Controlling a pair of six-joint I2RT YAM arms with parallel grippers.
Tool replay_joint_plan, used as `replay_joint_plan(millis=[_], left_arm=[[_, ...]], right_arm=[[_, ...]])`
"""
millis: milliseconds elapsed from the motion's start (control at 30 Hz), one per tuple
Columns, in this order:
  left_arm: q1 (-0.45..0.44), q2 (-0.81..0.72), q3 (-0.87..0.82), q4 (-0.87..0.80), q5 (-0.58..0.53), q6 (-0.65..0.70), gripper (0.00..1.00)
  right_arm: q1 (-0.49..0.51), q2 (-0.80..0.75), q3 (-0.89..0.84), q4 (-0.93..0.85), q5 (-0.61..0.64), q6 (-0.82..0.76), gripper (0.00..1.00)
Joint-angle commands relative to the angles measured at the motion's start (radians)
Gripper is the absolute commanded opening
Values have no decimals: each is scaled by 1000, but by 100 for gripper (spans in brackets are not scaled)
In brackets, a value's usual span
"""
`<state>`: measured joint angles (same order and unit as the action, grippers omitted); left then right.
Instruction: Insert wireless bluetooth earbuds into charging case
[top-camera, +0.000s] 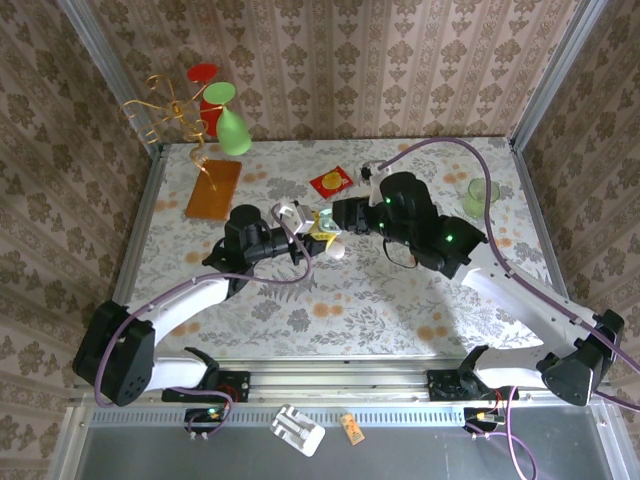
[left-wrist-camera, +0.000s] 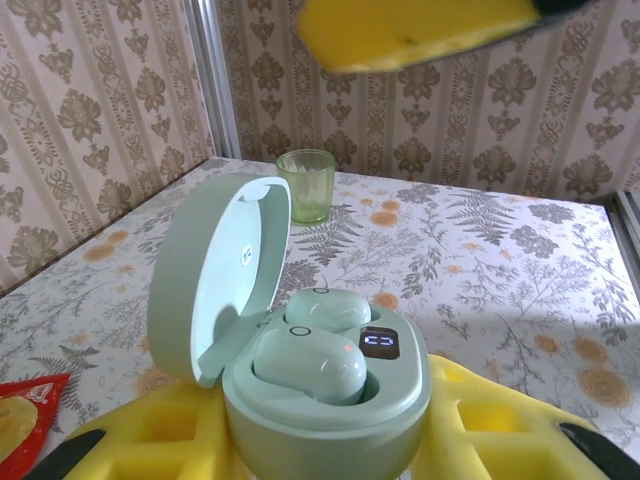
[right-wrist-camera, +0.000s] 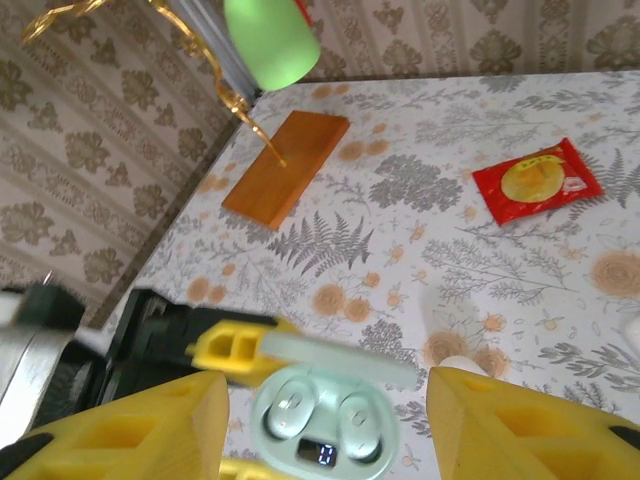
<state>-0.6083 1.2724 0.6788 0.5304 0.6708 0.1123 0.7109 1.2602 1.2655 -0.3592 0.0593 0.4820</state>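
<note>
Left gripper (left-wrist-camera: 325, 438) clamped on open mint charging case (left-wrist-camera: 330, 405), lid up, both earbuds (left-wrist-camera: 312, 362) seated in wells. Right gripper (right-wrist-camera: 325, 415) part open above case, holding nothing.

Two earbuds (left-wrist-camera: 305, 362), one case (left-wrist-camera: 322, 428), one cup (left-wrist-camera: 306, 185), one red packet (right-wrist-camera: 535, 182), one board (right-wrist-camera: 288, 165).

Charging case (left-wrist-camera: 330, 415): mint green, open, gripped between the yellow fingers (left-wrist-camera: 500, 425) of the left gripper (left-wrist-camera: 325, 445).
Lid (left-wrist-camera: 215, 280): swung up on the left.
Earbuds (left-wrist-camera: 310, 365): two, mint green, seated side by side in the case.
Display (left-wrist-camera: 379, 344): lit, just right of the earbuds.
Cup (left-wrist-camera: 306, 185): green, upright on the table (left-wrist-camera: 480, 260) behind the case.
Red packet (left-wrist-camera: 22, 410): cut off at lower left.
Yellow piece (left-wrist-camera: 420, 30): blurred, at the top edge.
</note>
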Motion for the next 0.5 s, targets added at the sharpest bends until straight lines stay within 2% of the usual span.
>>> replay_joint_plan(millis=[0,100,233,467], left_arm=[[1,-53,-12,19,56,61,26],[2,-72,-19,12,60,67,26],[2,-86,-15,5,65,59,26],[19,-78,-8,39,-20,-52,23]], right_arm=[[-19,9,27,-9,-9,11,57],[-27,50,60,-37,11,-13,58],[-43,105,101,-73,-23,-20,58],[-43,111,108,-128,-120,-60,59]])
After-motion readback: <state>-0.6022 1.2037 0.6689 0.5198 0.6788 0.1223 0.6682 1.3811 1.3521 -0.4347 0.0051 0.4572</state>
